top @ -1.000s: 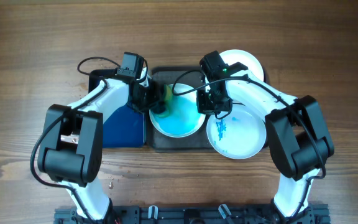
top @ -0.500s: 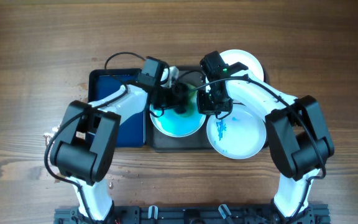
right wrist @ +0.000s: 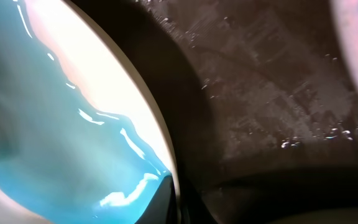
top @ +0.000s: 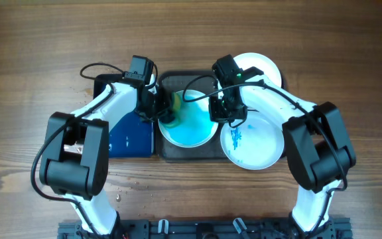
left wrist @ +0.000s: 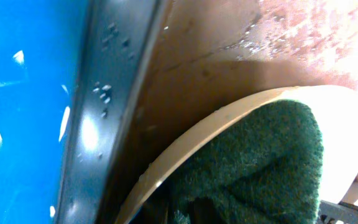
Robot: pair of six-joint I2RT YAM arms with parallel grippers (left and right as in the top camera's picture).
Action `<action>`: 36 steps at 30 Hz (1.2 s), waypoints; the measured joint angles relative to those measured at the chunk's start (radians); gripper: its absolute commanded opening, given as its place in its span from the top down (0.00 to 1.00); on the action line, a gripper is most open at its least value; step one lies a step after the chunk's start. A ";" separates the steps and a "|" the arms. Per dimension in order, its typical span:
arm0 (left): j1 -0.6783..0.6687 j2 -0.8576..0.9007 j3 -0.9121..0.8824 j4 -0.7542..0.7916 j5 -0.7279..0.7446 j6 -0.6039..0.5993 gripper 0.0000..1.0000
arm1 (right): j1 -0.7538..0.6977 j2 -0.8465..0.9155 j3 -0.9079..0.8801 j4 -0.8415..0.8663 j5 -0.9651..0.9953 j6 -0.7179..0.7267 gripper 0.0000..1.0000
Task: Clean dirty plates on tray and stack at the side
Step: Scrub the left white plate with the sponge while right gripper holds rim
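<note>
Left tool (top: 166, 113) and right tool (top: 219, 114) are clamped.

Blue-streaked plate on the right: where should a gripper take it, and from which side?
Pinch its thin rim on the near-right side, coming in low from there. The plate seems to overhang the tray at that edge, leaving the rim free.

We find the tray (top: 178, 153) boxed in at the sides: blue tray (top: 132, 136) close on its left, a smeared plate (top: 256, 145) over its right rim, left arm (top: 111, 103) and right arm (top: 274, 99) reaching in above (cables (top: 197, 93) looping between), and bare table (top: 32, 40) right along its front and back edges.
</note>
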 measured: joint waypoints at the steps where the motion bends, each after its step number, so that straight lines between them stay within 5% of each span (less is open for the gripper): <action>1: -0.001 -0.002 0.000 -0.007 -0.006 0.000 0.96 | 0.002 0.000 0.000 0.000 0.000 0.000 0.96; 9: -0.111 -0.002 -0.009 0.036 0.041 0.122 0.96 | -0.004 0.000 0.000 -0.008 0.002 -0.004 0.96; 15: -0.239 0.006 -0.023 0.134 0.062 0.066 0.96 | -0.007 0.000 0.000 -0.015 0.009 -0.015 0.96; 23: -0.114 0.029 -0.032 0.200 0.163 0.034 0.96 | -0.007 0.000 0.000 -0.016 0.009 -0.018 0.96; 27: -0.013 0.029 -0.013 0.105 0.150 0.030 0.96 | -0.007 0.000 0.000 -0.012 0.008 -0.018 0.96; 36: -0.073 0.008 0.013 0.004 0.032 0.031 0.96 | -0.007 0.000 0.000 -0.012 0.008 -0.018 0.96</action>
